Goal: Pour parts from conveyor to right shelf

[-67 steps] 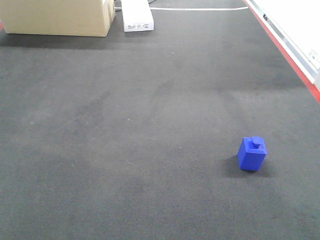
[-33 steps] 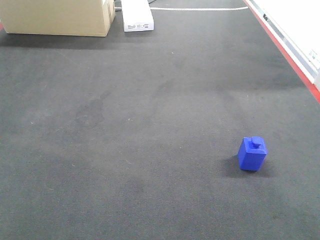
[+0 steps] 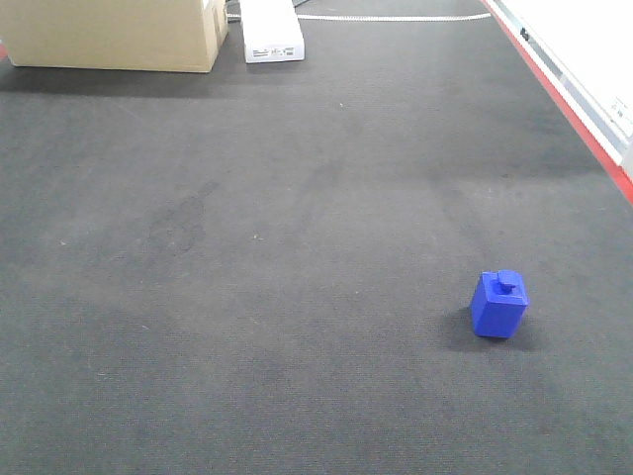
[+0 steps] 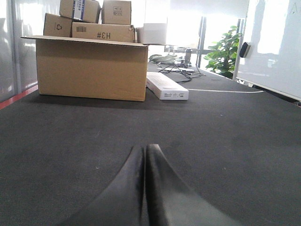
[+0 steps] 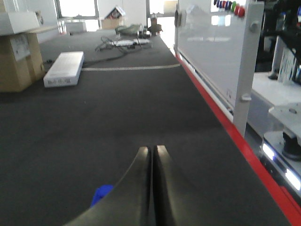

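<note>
While L pincer (image 4: 145, 149) & R pincer (image 5: 152, 150) both sit pressed together w/ nothing held, the block (image 3: 499, 305) stands alone on the belt (image 3: 247, 297) toward its right side, so it's pre-grasp: R must part, then reach it.

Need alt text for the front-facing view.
A small blue block stands on a wide dark belt, toward the lower right. A cardboard box and a flat white box sit at the far end.

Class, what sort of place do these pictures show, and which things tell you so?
Probably a workshop or logistics lab: a wide dark conveyor with red edges, stacked cardboard boxes, and a whiteboard alongside.
</note>
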Robot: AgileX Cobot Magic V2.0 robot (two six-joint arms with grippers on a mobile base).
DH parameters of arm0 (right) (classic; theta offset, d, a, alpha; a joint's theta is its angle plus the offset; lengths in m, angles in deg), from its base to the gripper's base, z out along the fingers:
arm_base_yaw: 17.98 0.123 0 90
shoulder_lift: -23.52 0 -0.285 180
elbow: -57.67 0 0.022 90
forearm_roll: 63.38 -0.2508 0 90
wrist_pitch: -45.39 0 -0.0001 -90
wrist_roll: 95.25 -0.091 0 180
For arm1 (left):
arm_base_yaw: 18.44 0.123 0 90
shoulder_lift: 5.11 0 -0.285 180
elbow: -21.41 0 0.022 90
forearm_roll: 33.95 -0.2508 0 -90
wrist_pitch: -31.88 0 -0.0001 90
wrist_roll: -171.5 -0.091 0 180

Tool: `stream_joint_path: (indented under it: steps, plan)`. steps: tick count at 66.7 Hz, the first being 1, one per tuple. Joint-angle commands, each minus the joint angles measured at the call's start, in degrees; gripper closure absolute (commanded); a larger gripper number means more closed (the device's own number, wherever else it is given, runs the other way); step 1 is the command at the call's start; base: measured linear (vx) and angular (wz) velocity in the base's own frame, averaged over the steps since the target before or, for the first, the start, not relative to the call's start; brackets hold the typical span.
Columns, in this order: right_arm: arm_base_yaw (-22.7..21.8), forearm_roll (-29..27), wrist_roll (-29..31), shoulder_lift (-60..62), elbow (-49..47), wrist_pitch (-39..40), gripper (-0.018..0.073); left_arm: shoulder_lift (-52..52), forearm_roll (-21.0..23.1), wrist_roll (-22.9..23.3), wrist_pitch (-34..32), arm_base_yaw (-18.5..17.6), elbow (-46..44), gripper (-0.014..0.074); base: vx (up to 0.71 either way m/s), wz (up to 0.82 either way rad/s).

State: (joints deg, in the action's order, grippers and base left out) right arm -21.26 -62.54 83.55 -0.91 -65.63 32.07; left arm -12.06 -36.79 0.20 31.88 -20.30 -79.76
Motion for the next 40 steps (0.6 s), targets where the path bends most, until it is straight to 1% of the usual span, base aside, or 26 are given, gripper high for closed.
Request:
stream_joint_path:
  steps: [1, 16, 23, 30, 34, 40]
  plan:
    - [-0.12, -0.03, 0.4, -3.6, -2.28, 0.64, 0.0568, 0.61, 0.55, 0.39, -4.52, -0.21, 1.54, 0.0603, 0.0, 0.0]
    - [-0.12, -0.22, 0.17, -5.12, -2.28, -0.69, 0.0566, 0.61, 0.55, 0.39, -4.52, -0.21, 1.54, 0.0603, 0.0, 0.0]
    - [0.07, -0.13, 0.23, -5.98, -2.28, -1.17, 0.0545, 0.61, 0.55, 0.39, -4.52, -0.21, 1.54, 0.0603, 0.0, 0.0]
    - [0.28, -1.6, 0.29, -7.4, -2.28, -1.08, 0.0482, 0.61, 0.55, 0.39, -4.52, -0.21, 1.54, 0.0603, 0.0, 0.0]
    - [1.98, -1.71, 0.63, -8.46, -2.42, -1.04, 0.043, 0.61, 0.55, 0.39, -4.52, -0.21, 1.54, 0.0603, 0.0, 0.0]
    - [5.15, -1.44, 1.52, -11.16, -3.2, -1.63, 0.0326, 0.61, 0.55, 0.39, -4.52, -0.21, 1.54, 0.0603, 0.0, 0.0]
